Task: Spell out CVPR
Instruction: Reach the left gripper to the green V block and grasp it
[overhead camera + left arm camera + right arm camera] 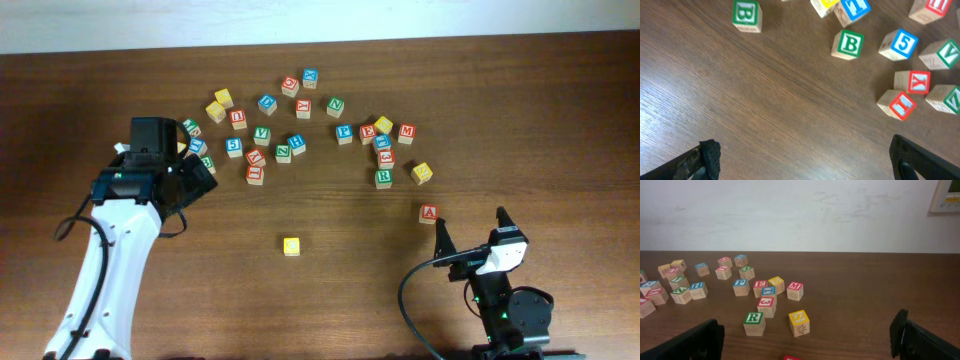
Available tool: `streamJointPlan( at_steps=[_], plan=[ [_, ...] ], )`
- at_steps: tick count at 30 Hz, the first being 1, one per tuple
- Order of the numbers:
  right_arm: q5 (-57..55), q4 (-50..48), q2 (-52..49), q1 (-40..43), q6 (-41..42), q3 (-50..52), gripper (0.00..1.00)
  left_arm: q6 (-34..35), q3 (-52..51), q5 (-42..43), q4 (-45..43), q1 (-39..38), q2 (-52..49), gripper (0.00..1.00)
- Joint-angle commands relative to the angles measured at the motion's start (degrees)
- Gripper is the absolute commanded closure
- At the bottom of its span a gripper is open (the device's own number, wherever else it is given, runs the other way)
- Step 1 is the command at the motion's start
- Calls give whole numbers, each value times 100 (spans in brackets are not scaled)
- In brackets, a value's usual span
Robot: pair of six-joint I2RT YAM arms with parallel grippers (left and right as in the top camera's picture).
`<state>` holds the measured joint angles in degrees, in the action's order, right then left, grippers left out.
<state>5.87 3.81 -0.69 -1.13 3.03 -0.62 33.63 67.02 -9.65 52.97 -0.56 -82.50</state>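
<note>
Brown wooden counter carries lettered blocks scattered toward its far edge. We see the left gripper and the right gripper both spread wide, holding nothing.

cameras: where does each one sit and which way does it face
overhead: above the table, looking down at a slant; left arm and right arm show
left wrist: looks down on blocks; left gripper tips frame the bottom
right wrist: low, looks across blocks to the wall; right gripper tips below
shared: green R block, overhead and right wrist
</note>
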Motion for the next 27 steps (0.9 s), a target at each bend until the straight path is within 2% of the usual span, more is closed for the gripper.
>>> streamJointPlan(
  at_steps=[1, 3, 6, 8, 11, 17, 18, 19, 20, 21, 24, 27],
  plan=[
    [-9, 31, 37, 55, 42, 31, 2, -50, 13, 562, 92, 20, -44, 1],
    [-9, 31, 37, 55, 42, 31, 2, -140, 13, 1069, 85, 20, -44, 0],
    [-9, 31, 37, 55, 42, 31, 2, -1241, 13, 2024, 24, -57, -44, 1],
    [-9, 31, 37, 55, 42, 31, 2, -1495, 13, 2149, 26, -201, -44, 1],
    [-9, 31, 37, 55, 42, 31, 2, -1508, 13, 2142, -216, -527, -44, 1],
    [-9, 31, 37, 55, 42, 31, 2, -1379, 13, 2280, -605, -568, -44, 0],
    [-9, 31, 37, 55, 42, 31, 2, -1403, 15, 2282, -649, -568, -44, 3],
    [-9, 31, 37, 55, 42, 31, 2, -1401, 55, 2400, -763, -568, -44, 12],
    [-9, 31, 37, 55, 42, 31, 2, -1399, 146, 2546, -798, -568, -42, 12],
    [-9, 31, 37, 55, 42, 31, 2, -1401, 354, 2677, -793, -568, -44, 6],
    [-9, 31, 37, 55, 42, 31, 2, -1611, 1373, 2684, -496, -568, -46, 6],
    [-9, 31, 37, 55, 42, 31, 2, -1880, 2671, 2638, 437, -568, -319, 7]
  ],
)
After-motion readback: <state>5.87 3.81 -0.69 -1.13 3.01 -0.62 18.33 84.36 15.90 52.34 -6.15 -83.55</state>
